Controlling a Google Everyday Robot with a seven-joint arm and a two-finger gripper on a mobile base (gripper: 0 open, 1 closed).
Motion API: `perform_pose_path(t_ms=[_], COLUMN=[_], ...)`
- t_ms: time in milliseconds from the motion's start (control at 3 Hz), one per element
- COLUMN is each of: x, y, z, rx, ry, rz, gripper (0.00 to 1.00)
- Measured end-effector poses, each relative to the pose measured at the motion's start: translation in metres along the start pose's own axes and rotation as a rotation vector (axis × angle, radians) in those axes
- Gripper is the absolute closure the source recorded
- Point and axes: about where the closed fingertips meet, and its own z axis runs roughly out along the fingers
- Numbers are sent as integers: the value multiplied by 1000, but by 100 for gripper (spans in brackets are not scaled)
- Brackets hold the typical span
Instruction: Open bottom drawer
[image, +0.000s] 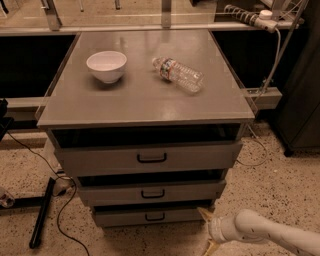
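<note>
**A lab or workshop with a robot at work**

The speckled stone floor (285, 185), a plain grey metal cabinet (145, 105) standing alone on it, and loose black cables (62, 220) trailing over the ground point to a lab or workshop. A power strip (250, 14) lies on the ledge behind, its cord (272, 60) hanging down, and bare metal posts (51, 15) rise nearby. The robot's gripper (207, 231) hangs low at the cabinet's right front corner, just beside the bottom drawer (150, 216), fingers spread.
</note>
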Motion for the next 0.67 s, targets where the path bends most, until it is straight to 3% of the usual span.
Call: perform_pose_path(t_ms=[333,667], x=[-12,-12], y=[-8,-8], z=[22,22], rx=[11,11], ry=[-43,-43], rz=[-49,-49], gripper=[0,0])
